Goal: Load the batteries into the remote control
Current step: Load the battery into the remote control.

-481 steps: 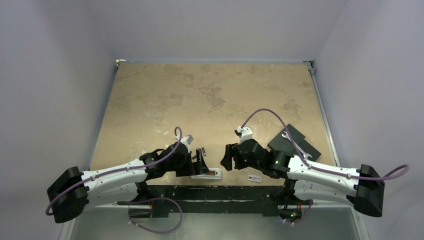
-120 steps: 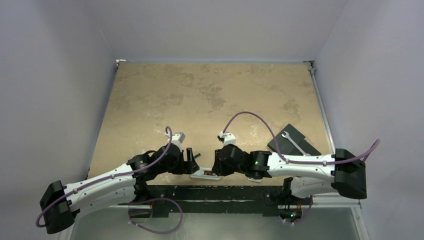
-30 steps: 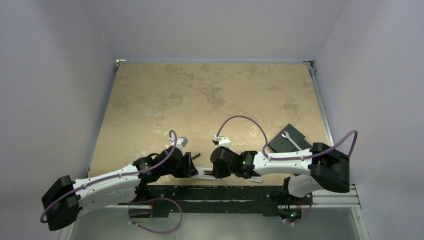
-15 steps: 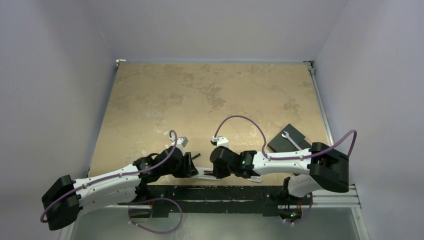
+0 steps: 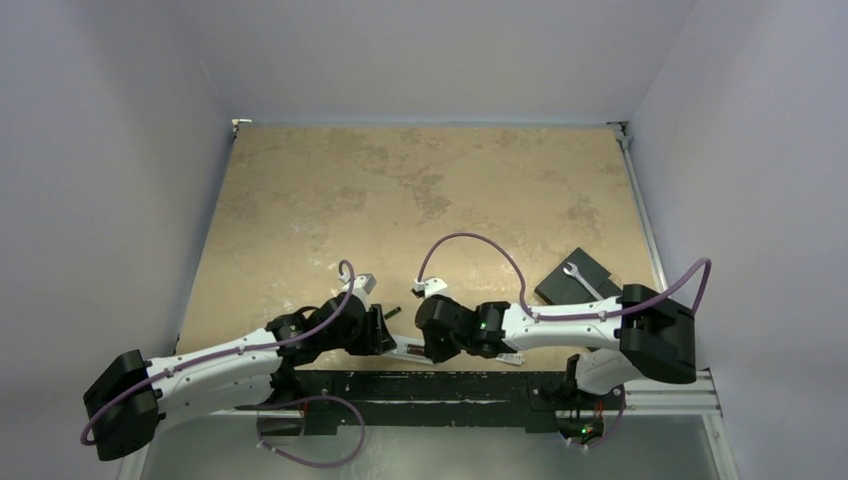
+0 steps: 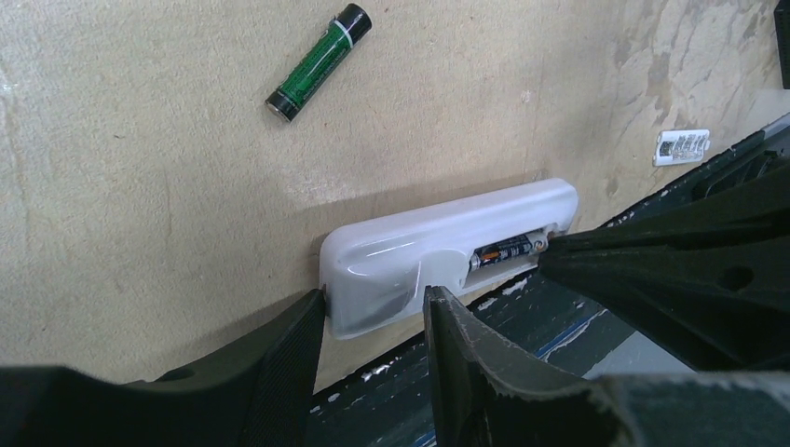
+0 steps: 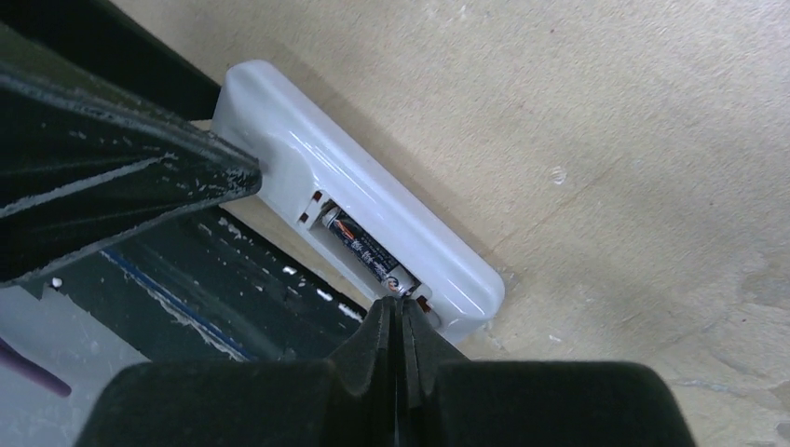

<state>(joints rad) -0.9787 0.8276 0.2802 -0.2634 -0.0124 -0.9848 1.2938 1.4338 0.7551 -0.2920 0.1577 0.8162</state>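
The white remote control [image 6: 438,247] lies back-up at the table's near edge, its compartment uncovered. One dark battery [image 7: 368,250] sits in the recess. My left gripper [image 6: 373,307] is shut on the remote's left end, one finger at the end face, the other at the near long side. My right gripper [image 7: 399,312] is shut with nothing between its fingers, and its tips touch the battery's right end. A second battery [image 6: 319,61], green and black, lies loose on the table beyond the remote. In the top view both grippers [image 5: 385,335] [image 5: 425,345] meet over the remote [image 5: 405,350].
A small white cover piece [image 6: 682,146] lies right of the remote, near the table edge. A black block with a wrench [image 5: 580,277] on it sits at the right. The dark base rail [image 7: 186,289] runs just below the remote.
My right gripper has closed its jaws fully and shifted slightly left, tips now against the seated battery. The left arm has not moved, but the remote has turned slightly, its right end toward the near edge.
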